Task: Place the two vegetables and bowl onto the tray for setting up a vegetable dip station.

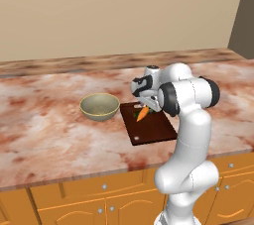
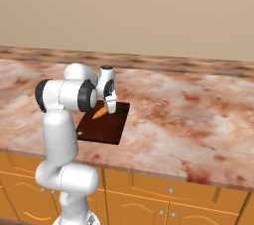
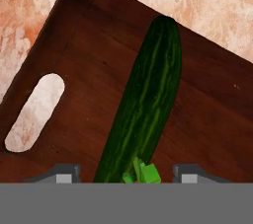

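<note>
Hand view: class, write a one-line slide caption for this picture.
Open pincer above a dark green cucumber lying on the reddish-brown tray, slot handle alongside, green carrot top between its tips.

No text, label, brand, number or sign can be read anywhere.

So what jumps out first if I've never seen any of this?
The big white arm bending over a pink marble counter, its hand low over a dark wooden board. On the board lie an orange carrot and a long green cucumber. A pale bowl sits on the counter beside the board.
</note>
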Controlling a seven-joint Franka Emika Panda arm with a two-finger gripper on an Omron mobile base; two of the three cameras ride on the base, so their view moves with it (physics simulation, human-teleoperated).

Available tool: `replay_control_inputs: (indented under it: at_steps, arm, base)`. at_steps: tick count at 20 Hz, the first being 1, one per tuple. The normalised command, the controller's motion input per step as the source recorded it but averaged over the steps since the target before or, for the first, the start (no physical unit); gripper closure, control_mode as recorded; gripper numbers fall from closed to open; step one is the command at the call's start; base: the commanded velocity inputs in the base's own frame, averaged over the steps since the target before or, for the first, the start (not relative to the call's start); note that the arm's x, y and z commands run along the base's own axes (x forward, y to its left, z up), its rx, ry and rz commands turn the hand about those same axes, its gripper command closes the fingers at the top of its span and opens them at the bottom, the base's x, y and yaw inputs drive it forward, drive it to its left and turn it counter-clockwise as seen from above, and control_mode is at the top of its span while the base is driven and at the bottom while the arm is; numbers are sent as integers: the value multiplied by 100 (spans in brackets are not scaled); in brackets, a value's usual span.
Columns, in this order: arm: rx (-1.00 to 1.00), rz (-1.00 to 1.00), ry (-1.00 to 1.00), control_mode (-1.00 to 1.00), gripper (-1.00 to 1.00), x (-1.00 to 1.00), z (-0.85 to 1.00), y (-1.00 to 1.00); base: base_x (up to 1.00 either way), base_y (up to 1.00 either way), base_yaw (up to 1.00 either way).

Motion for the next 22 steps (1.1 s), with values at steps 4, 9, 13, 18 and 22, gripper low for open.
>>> replay_control_inputs:
  at_steps: [4, 9, 13, 18, 22]
  arm:
    - [0, 0, 0, -100, -100, 0, 0, 0]
    - [0, 0, 0, -100, -100, 0, 0, 0]
    - [0, 0, 0, -100, -100, 0, 16, -1]
    - [0, -2, 0, -100, -100, 0, 25, -3]
    - [0, -2, 0, -100, -100, 0, 23, -2]
  base:
    - [0, 0, 0]
    - [0, 0, 0]
    - [0, 0, 0]
    - [0, 0, 0]
    - [0, 0, 0]
